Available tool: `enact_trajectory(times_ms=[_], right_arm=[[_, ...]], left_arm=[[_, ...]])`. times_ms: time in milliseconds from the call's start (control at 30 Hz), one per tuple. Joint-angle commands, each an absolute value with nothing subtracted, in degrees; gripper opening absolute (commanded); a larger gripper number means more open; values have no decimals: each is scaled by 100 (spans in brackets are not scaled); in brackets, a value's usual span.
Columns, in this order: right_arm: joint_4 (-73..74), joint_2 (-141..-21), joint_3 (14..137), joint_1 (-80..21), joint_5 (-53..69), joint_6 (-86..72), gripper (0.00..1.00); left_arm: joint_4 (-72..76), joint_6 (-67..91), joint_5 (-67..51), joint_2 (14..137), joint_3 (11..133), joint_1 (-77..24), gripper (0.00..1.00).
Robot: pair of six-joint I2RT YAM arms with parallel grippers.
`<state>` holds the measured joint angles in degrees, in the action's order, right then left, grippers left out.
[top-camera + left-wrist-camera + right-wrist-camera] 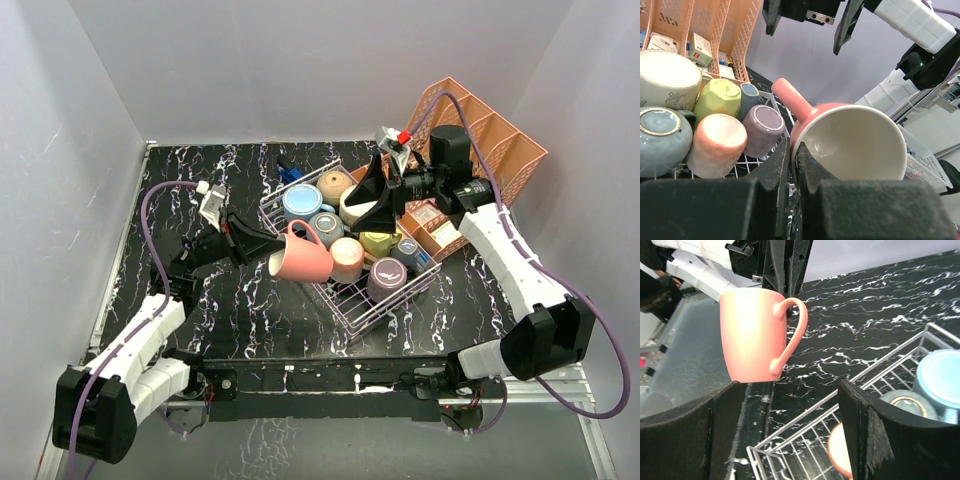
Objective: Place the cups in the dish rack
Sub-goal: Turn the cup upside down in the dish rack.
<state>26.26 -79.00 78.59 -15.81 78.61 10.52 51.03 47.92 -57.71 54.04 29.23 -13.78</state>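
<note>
My left gripper (268, 243) is shut on the rim of a pink mug (302, 256), holding it on its side in the air at the near left edge of the dish rack (345, 309). In the left wrist view the fingers (777, 165) pinch the mug's (850, 142) rim wall. The right wrist view shows the mug (752, 332) hanging with its handle to the right. The rack holds several mugs upside down: light blue (301, 203), grey-blue (326, 227), tan (335, 184), cream (357, 207), peach (347, 258), yellow (380, 243), mauve (386, 276). My right gripper (379, 192) is open and empty above the rack's middle.
A salmon-pink lattice organiser (470, 135) stands at the back right, behind the rack, with small boxes in it. The black marbled table (220, 310) lies left of the rack. A blue object (287, 171) lies behind the rack.
</note>
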Motion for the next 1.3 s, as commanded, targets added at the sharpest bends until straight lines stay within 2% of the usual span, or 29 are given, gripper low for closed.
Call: enact_trajectory(times_ms=[0, 367, 567, 733, 933, 1167, 1267], right_arm=[[851, -7774, 7498, -1670, 7829, -1011, 82], [-1276, -7960, 6501, -2310, 7608, -3508, 83], [-1737, -8030, 6303, -2601, 7483, -4133, 77], [-2270, -8067, 6179, -2673, 7446, -4729, 61], [-2443, -8082, 5978, -2789, 7373, -5042, 48], [-2756, -8059, 5819, -2839, 7397, -5312, 18], [-2885, -8060, 5765, -2834, 7442, -5383, 8]], left_arm=[[6174, 4878, -5645, 5537, 3015, -1545, 0], [6829, 5144, -5640, 5873, 2961, -1864, 0], [6868, 5148, -5541, 6029, 2966, -2009, 0], [7052, 5147, -5484, 6144, 3013, -2136, 0], [7142, 5155, -5424, 6248, 3011, -2228, 0], [6956, 4989, -5317, 6261, 2954, -2241, 0], [6677, 4839, -5242, 6251, 2915, -2242, 0]])
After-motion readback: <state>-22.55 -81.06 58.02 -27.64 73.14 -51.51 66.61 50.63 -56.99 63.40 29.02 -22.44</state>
